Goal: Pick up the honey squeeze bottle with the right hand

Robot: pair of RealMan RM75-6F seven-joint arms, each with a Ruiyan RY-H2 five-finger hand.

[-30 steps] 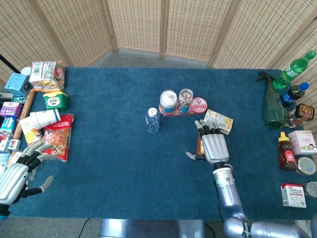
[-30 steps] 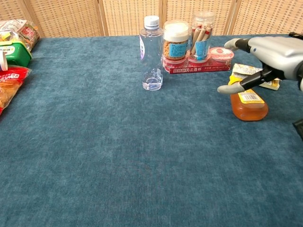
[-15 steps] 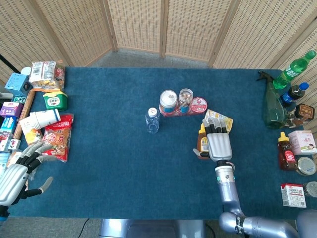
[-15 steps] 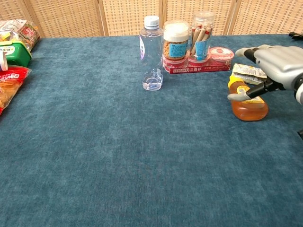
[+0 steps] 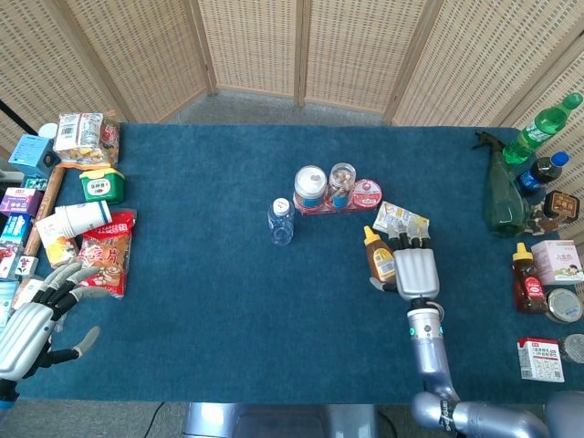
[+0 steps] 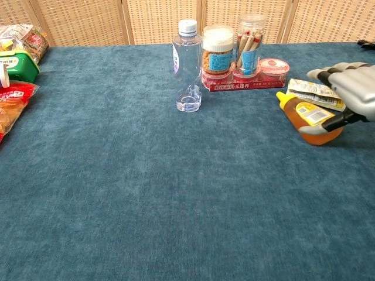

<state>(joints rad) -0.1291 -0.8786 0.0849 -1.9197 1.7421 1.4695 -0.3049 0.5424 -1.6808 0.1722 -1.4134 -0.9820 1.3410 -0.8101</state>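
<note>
Lying honey bottle: the honey bottle (image 5: 380, 256) is seen on its side on the blue table cloth (image 5: 219, 310), right of centre, yellow cap pointing to the far left, label facing up; in the chest view it (image 6: 309, 116) is found at the right edge of the scene.
Right hand: the right hand (image 5: 416, 270) is placed just right of the bottle, palm down, fingers stretched toward the far side. Its thumb is seen against the bottle's near end in the chest view, where the hand (image 6: 353, 93) is cut by the frame edge. The fingers are spread and nothing is gripped; the bottle is not lifted.
Snack packet: a flat yellow and white packet (image 5: 400, 220) is lying just beyond the bottle, partly under the fingertips of the right hand.
Left hand: the left hand (image 5: 32, 319) is held at the near left corner, fingers fanned apart, nothing in it.
Centre group: a clear water bottle (image 6: 187, 65) is standing upright, and just right of it a red tray of jars (image 6: 243, 52) is set, with three containers in a row.
Left edge: snack bags (image 5: 102, 251), a green tub (image 5: 100, 185) and a paper cup (image 5: 75, 220) on its side are gathered there.
Right edge: a green soda bottle (image 5: 542, 128), a dark green spray bottle (image 5: 502, 196) and a second honey bottle (image 5: 526, 278) are kept well apart from the right hand.
</note>
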